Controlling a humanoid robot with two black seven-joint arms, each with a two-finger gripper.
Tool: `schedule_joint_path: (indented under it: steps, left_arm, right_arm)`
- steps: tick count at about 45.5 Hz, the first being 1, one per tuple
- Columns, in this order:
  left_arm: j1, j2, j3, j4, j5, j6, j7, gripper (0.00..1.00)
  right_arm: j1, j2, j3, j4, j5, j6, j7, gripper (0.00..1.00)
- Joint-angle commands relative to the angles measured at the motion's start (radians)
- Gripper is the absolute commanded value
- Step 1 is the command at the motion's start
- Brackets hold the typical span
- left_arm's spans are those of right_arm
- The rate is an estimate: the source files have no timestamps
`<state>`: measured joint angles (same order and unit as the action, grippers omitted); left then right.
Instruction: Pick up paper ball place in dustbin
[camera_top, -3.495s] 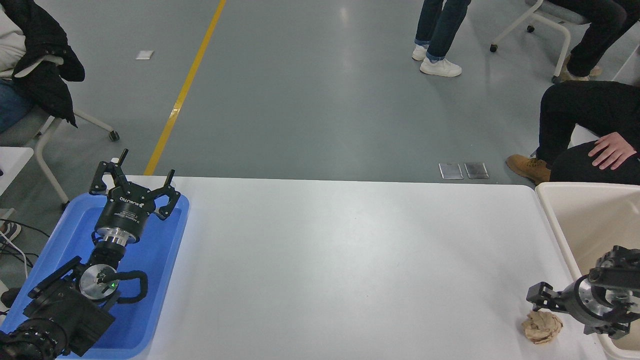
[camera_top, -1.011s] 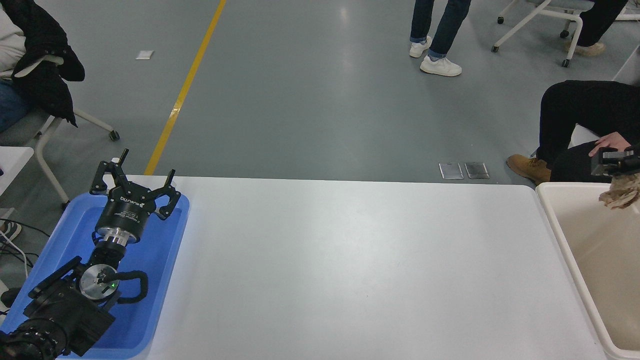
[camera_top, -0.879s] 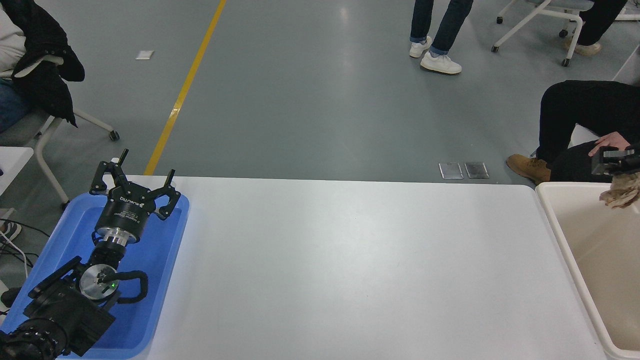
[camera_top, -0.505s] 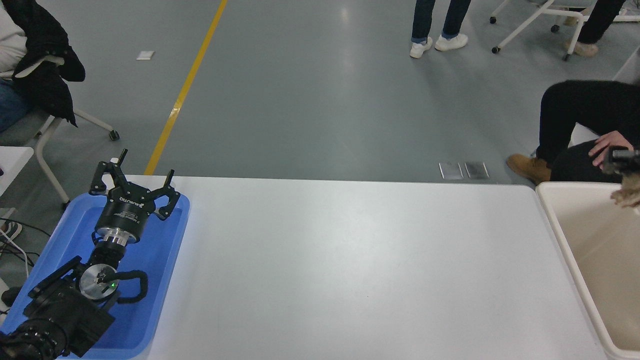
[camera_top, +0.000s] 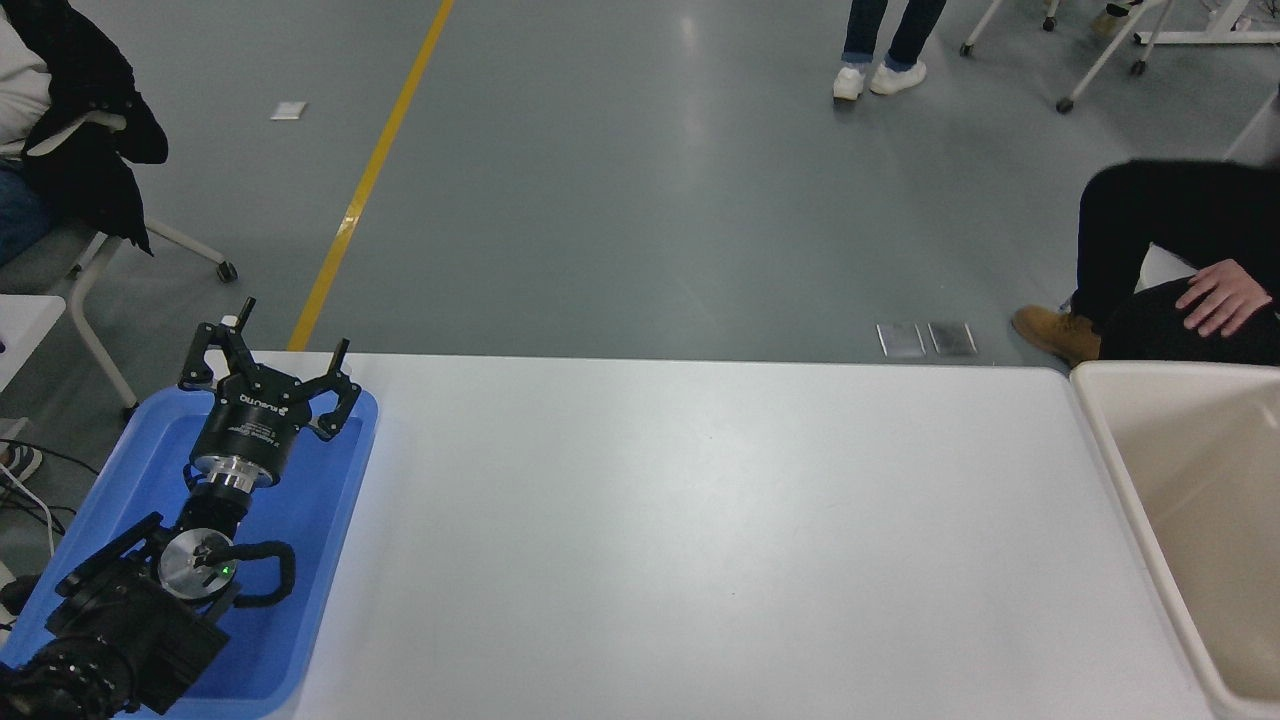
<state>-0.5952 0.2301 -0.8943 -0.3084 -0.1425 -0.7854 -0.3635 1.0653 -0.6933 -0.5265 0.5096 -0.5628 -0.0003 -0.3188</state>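
The beige dustbin (camera_top: 1105, 430) stands at the table's right end, cut off by the picture's right edge; the part of its inside that shows holds nothing. The paper ball is out of view. My right gripper and arm are out of view past the right edge. My left gripper (camera_top: 268, 356) is parked over the blue tray at the lower left, its fingers spread open and empty.
A shallow blue tray (camera_top: 345, 500) lies at the table's left end under my left arm. A seated person's hand (camera_top: 1218, 297) and dark trouser legs are just behind the dustbin. Another person stands on the floor further back (camera_top: 880, 70). The white table (camera_top: 700, 540) spans the middle.
My right gripper, holding the paper ball above the dustbin's far rim, has moved right and left the picture with the ball. The left arm has not moved.
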Motion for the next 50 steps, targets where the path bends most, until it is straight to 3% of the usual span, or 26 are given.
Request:
schedule_joint_path:
  steps: [1,18,23,26,50]
  left_arm:
    - [0.0,0.0,0.0,0.0,0.0,0.0,0.0,1.0]
    - [0.0,0.0,0.0,0.0,0.0,0.0,0.0,1.0]
    - [0.0,0.0,0.0,0.0,0.0,0.0,0.0,1.0]
    - [0.0,0.0,0.0,0.0,0.0,0.0,0.0,1.0]
    - [0.0,0.0,0.0,-0.001,0.0,0.0,0.0,1.0]
  right_arm:
    - [-0.229,0.116,0.132,-0.178,0.032,-0.118,0.003,0.0]
    - [-0.303,0.196,0.135,-0.279,0.083,-0.129,0.003,0.0]
    - [-0.295,0.193,0.135,-0.283,0.083,-0.13,0.003,0.72]
    - [-0.294,0.192,0.135,-0.283,0.083,-0.13,0.003,0.98]
    - [-0.288,0.187,0.137,-0.269,0.084,-0.129,0.003,1.0]
